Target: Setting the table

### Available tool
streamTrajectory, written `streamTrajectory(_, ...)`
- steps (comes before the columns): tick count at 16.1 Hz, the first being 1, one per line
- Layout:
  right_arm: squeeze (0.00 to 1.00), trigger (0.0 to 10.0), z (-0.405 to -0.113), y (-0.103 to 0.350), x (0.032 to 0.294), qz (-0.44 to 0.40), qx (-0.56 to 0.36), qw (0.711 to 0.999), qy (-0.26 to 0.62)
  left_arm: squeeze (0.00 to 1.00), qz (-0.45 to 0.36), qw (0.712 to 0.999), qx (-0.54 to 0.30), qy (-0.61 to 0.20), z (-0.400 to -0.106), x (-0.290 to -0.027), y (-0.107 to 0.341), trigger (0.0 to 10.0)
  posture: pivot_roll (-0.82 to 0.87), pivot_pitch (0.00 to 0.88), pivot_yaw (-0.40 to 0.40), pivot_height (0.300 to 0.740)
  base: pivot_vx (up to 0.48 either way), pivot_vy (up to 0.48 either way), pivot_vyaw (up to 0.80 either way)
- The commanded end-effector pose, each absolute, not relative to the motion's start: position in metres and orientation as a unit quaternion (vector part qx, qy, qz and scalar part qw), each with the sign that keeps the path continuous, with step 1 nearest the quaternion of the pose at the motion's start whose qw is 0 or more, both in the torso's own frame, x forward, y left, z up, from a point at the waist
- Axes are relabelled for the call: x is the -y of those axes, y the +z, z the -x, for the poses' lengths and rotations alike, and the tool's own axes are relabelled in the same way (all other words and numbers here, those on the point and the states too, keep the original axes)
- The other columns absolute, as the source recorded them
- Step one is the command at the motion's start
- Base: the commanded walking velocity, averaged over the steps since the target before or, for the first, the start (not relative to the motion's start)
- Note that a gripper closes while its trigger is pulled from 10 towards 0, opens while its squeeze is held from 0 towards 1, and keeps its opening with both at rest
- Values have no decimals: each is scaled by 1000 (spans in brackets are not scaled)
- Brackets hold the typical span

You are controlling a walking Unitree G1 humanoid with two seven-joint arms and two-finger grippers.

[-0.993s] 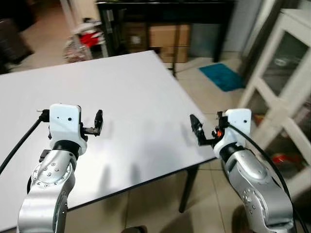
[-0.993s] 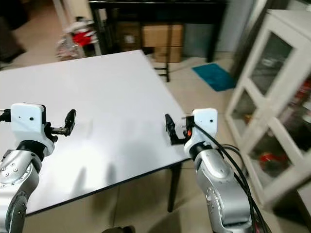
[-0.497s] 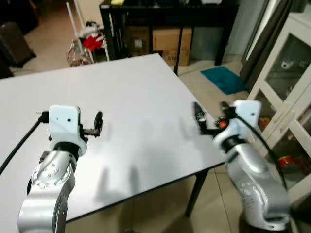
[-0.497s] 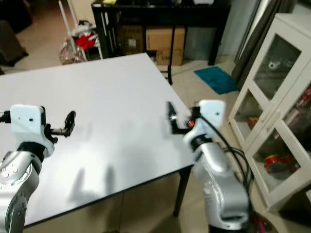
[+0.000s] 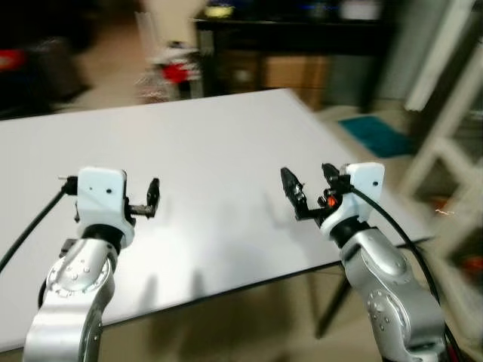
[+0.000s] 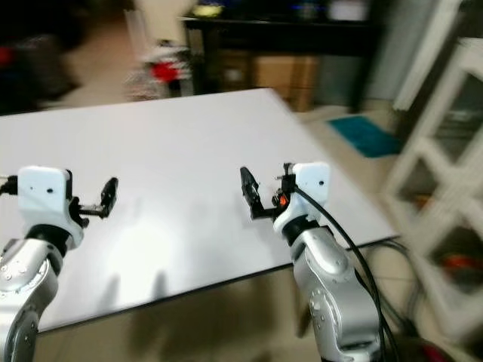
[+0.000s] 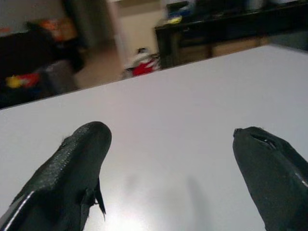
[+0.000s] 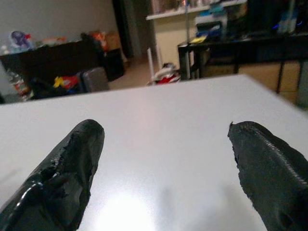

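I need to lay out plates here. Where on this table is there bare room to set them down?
Nearly all of the white table is bare: the stretch between the left gripper and the right gripper, and the whole top beyond them to the far edge. Both grippers hover over the near part, fingers apart and holding nothing. The clutter lies off the table, by the dark cabinet.

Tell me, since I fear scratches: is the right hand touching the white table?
Apart. In the right eye view the right hand hangs above the white table, its faint shadow lying separate on the tabletop; the right wrist view shows open fingers over bare surface.
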State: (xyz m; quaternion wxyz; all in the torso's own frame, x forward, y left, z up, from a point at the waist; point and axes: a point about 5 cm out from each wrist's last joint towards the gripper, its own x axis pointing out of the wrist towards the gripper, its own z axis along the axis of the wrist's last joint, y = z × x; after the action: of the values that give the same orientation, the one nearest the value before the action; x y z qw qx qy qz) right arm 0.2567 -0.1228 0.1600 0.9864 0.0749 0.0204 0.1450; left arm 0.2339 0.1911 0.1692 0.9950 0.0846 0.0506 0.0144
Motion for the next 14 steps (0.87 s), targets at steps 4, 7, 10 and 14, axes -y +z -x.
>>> streamTrajectory(4, 0, 10000, -260, 160, 124, -85, -21, 987, 137, 0, -92, 994, -47, 37, -231, -198, 172, 10000, -91, 4, 39, 740, 0, 298, 350)
streamTrajectory(7, 0, 10000, -262, 157, 127, -79, -32, 989, 122, 0, -94, 994, -48, 40, -233, -200, 171, 10000, -102, 0, 35, 740, 0, 296, 0)
streamTrajectory(10, 0, 10000, -264, 155, 132, -53, -31, 994, 90, 0, -97, 993, -45, 40, -235, -201, 172, 10000, -105, 0, 35, 740, 0, 296, 0)
streamTrajectory(14, 0, 10000, -263, 153, 130, -60, -29, 993, 101, 0, -101, 993, -45, 39, -233, -202, 171, 10000, -94, 0, 34, 740, 0, 300, 0)
